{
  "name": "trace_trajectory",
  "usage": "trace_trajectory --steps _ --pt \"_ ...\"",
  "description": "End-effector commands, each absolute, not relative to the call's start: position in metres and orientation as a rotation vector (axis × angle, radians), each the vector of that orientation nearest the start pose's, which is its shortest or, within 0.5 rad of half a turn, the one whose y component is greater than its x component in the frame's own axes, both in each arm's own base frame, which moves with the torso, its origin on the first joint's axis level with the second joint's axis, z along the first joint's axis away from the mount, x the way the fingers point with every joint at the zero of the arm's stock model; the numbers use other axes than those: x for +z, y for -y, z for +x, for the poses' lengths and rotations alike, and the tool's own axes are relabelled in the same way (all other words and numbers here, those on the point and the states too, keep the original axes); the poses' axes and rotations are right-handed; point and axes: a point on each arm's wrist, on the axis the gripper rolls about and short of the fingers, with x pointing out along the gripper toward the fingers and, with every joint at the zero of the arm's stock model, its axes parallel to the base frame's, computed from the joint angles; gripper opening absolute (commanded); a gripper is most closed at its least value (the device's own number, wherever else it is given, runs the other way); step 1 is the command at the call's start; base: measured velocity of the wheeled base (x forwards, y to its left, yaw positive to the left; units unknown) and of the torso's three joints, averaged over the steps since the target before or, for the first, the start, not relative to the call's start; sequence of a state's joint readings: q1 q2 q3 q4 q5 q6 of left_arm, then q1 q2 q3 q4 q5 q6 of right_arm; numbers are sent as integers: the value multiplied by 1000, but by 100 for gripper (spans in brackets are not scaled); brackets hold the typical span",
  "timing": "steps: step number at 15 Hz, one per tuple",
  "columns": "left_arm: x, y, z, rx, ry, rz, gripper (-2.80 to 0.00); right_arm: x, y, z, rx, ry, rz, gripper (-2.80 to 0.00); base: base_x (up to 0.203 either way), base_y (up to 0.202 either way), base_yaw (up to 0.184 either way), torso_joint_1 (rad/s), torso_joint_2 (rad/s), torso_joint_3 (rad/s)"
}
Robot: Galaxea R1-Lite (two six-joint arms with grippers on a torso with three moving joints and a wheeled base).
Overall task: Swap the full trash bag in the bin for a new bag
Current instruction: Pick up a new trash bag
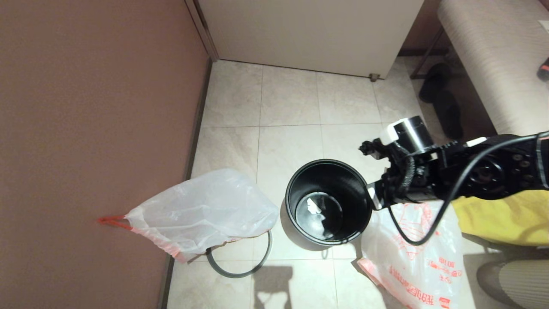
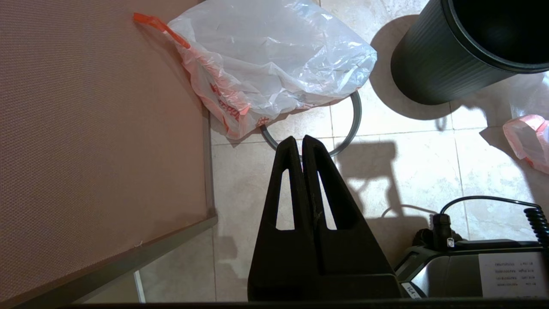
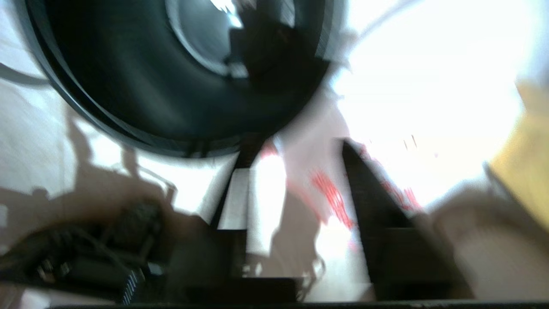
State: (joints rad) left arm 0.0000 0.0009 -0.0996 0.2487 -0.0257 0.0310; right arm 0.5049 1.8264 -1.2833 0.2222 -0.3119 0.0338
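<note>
Now, from the head view: the bin [image 1: 329, 201] stands on the floor [image 1: 291, 103], black and round. It has no bag in it, only a small white scrap at the bottom. At its 9 o'clock lies the full trash bag [image 1: 201, 213], puffy and see-through white, up against the brown wall [image 1: 94, 107]. It lies partly on the grey rim ring [image 1: 240, 266]. At the bin's 4 o'clock lies the new bag [image 1: 418, 257], flat, with red drawing on it. The right end effector [image 1: 374, 197] hangs at the bin's 3 o'clock edge, just over the new bag. A yellow bag [image 1: 502, 214] sits past it.

The new bag looks very light, thin, floppy and slippery, so I think it is best pinched at its red hem.

From the left wrist view: the left end effector [image 2: 302, 143] is shut tight, with nothing in it, parked above the floor near the ring. The full bag's red drawstring [image 2: 158, 26] pokes out toward the wall; that looks like a good handle.

From the right wrist view: the right end effector's two fingers [image 3: 369, 189] stand apart with a gap, over the new bag. I cannot see anything held in them.
</note>
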Motion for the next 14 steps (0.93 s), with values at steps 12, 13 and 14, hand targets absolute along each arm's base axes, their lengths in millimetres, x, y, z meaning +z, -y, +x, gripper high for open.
trace_trajectory --steps 12,13,14 --pt "77 1 -32 -28 -151 29 -280 143 3 20 -127 -686 -183 -280 0 0 0 0 0 0" --pt "77 1 -32 -28 -151 29 -280 133 6 9 -116 -684 -216 -280 0 0 0 0 0 0" --pt "77 1 -32 -28 -151 29 -280 124 7 2 -87 -701 -282 -280 0 0 0 0 0 0"
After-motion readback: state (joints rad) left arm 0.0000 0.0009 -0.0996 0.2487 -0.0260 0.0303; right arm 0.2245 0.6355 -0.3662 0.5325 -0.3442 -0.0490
